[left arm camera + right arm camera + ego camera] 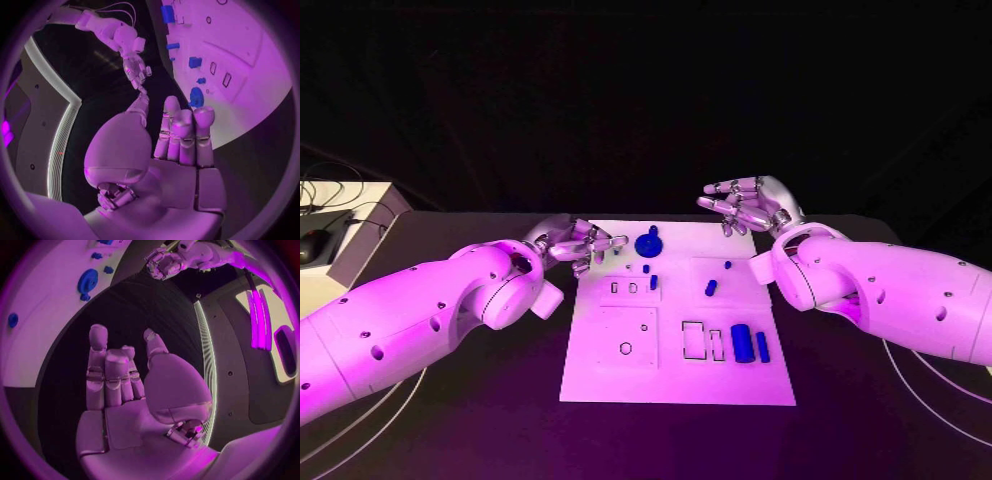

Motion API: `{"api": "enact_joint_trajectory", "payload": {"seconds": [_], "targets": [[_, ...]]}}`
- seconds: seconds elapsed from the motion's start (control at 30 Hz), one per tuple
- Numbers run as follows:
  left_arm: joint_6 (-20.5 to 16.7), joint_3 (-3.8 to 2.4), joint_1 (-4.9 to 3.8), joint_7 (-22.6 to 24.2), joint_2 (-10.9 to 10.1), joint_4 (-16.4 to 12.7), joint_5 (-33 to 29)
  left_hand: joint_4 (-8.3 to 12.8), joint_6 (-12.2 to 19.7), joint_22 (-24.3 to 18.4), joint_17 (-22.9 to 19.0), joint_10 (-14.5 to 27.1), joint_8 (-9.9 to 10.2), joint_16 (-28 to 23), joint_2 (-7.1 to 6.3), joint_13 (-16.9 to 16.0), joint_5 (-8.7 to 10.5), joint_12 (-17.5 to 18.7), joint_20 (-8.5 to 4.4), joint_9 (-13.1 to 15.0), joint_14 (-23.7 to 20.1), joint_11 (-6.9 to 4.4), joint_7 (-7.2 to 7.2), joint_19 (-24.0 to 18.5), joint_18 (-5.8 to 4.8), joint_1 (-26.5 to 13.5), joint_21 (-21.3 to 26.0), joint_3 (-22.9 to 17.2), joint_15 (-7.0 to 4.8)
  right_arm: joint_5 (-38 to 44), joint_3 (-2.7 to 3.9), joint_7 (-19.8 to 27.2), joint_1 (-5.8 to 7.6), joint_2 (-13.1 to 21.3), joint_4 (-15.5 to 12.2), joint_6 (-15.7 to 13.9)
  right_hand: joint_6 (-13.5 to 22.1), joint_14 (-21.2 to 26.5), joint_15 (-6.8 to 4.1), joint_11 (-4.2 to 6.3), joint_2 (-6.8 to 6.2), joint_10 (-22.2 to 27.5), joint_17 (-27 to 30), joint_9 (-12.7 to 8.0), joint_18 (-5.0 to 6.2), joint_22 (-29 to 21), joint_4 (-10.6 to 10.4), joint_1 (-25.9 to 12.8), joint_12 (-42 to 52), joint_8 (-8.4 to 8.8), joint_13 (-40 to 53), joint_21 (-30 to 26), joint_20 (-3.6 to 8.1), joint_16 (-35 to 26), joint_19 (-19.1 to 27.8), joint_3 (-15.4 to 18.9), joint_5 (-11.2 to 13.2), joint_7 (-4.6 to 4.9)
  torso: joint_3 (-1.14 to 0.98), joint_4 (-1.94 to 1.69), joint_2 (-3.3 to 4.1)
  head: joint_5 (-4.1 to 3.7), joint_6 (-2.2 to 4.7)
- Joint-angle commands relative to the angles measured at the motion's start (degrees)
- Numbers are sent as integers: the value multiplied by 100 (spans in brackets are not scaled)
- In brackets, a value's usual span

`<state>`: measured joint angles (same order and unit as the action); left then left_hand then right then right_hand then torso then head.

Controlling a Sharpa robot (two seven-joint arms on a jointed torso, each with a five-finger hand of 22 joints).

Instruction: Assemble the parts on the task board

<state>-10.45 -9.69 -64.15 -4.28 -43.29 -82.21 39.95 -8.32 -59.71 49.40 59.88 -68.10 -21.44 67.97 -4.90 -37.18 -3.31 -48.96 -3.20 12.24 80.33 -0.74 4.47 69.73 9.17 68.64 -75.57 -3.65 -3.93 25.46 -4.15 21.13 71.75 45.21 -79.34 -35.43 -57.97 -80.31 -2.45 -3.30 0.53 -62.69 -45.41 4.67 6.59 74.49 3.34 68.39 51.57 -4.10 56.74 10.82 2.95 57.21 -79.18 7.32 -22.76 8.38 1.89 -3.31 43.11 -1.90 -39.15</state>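
Observation:
The white task board lies in the middle of the black table. On it a round blue part sits near the far edge. Small blue parts lie around the middle, and a larger blue block sits beside a thin one at the near right. My left hand hovers at the board's far left corner, fingers bent, holding nothing. My right hand hangs just beyond the far right corner, fingers apart and empty. The round blue part shows ahead of both hands.
A pale side table with cables and a dark mouse-like object stands at the far left. Thin cables run over the black table at the near right. Outlined recesses mark the board's near left.

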Motion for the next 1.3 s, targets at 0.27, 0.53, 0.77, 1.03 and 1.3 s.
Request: {"api": "enact_joint_trajectory", "payload": {"seconds": [0.27,0.53,0.77,1.03,1.3], "targets": [[1232,293,-677,-1938,571,373,1203,-215,97,489,321,-3,-124,153,0,-543,18,-73,20,402,106,-26,-58,184,-96,-181,-177,-75,-13,-644,3,268,36,86,95,276,103,11,5,109,69,249,69,3,-88,-119,77,5,24,-36,-281,-374,8,-336,-36,16,-74,24,-65,43,-59,35,-16],[1741,534,-922,-2614,1019,773,1278,-230,96,583,383,-17,-30,142,-298,-669,10,72,31,458,110,-13,-28,190,-97,-339,-145,-921,-6,-675,3,264,39,95,161,351,264,422,104,46,57,373,570,8,-242,-741,121,43,-749,-106,-1192,-683,-116,-1343,595,4,-153,81,-79,53,-73,44,-39],[2113,607,-966,-2964,1369,1110,1373,-64,72,674,426,-45,13,131,-410,-737,9,134,31,501,118,-21,-45,208,-103,-699,-105,-1564,-6,-793,2,305,40,77,223,438,430,1195,472,-209,72,331,1782,-26,-531,-2424,153,96,-2529,-138,-3492,-705,-468,-3155,1960,-38,-153,216,-58,37,-70,26,-51],[2234,654,-973,-3086,1643,1386,1388,-274,96,725,470,-107,-301,138,-532,-702,7,180,1,1203,131,-94,-166,220,-119,-885,-79,-1549,-65,-829,2,330,40,52,248,472,329,1176,743,-396,55,-190,3463,-58,-586,-4564,176,95,-4069,19,-5308,-678,-764,-4638,2391,-68,-166,284,-60,57,-51,27,-52],[2333,659,-986,-3092,1773,1496,1389,-594,196,816,540,-160,-524,178,-614,-656,19,163,-53,2444,151,-154,-271,252,-152,-911,-48,-1447,-104,-836,1,321,40,39,258,441,369,1102,770,-403,43,-211,3779,-58,-622,-5439,162,92,-4239,15,-5316,-595,-762,-4849,2278,-67,-199,303,-58,56,-45,22,-86]]}}
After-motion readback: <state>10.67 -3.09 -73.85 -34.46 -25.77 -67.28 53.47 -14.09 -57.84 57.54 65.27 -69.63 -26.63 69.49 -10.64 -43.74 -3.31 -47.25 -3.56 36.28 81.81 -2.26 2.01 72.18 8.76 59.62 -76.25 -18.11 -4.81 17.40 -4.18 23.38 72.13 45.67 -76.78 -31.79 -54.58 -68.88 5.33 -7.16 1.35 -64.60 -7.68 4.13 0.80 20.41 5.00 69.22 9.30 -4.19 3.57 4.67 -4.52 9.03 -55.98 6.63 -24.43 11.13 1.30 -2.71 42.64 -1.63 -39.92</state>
